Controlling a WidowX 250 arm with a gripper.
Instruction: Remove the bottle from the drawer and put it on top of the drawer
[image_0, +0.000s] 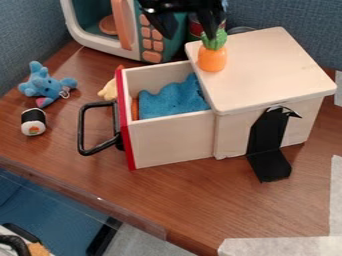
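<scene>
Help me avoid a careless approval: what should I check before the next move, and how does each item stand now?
1. Drawer pulled out: ok.
2. Gripper open: ok.
3. Toy carrot upright on the box top: ok.
4. Gripper separated from the toy carrot: cannot tell; one fingertip overlaps its green leaves in the view.
5. Bottle identified in the drawer: cannot tell; a blue cloth hides much of the inside.
6. Gripper lined up over the drawer's opening: not ok, I judge; it hangs farther back, by the toy carrot.
</scene>
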